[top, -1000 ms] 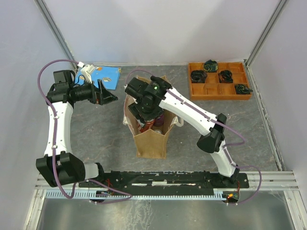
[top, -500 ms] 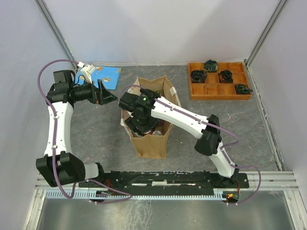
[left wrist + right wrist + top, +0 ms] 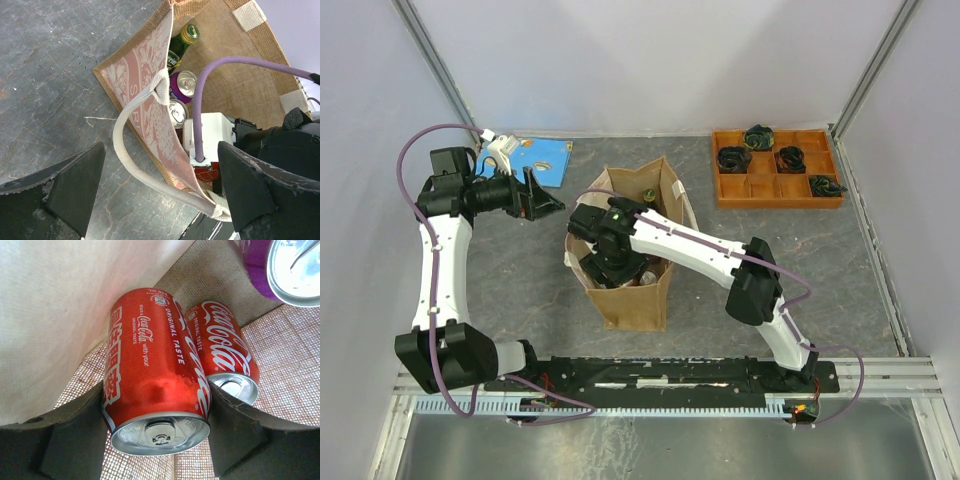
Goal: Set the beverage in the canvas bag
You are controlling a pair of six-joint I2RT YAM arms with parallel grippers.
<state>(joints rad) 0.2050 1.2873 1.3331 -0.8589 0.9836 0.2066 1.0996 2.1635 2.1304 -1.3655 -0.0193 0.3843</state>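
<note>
Tan-brown weave on the bag, with a pale pink flower print and lettering across its front panel and cream for the handles. Bright red with white script on the front can and the back can. Purple with a silver top on the purple can. Green glass under a gold cap on the bottle. Mottled grey for the table, orange-brown for the tray.

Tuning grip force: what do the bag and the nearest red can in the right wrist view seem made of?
The canvas bag: likely coarse woven jute or burlap by its open weave, matte. The nearest red can: probably thin aluminium; glossy printed paint, bare silvery lid with pull tab.
</note>
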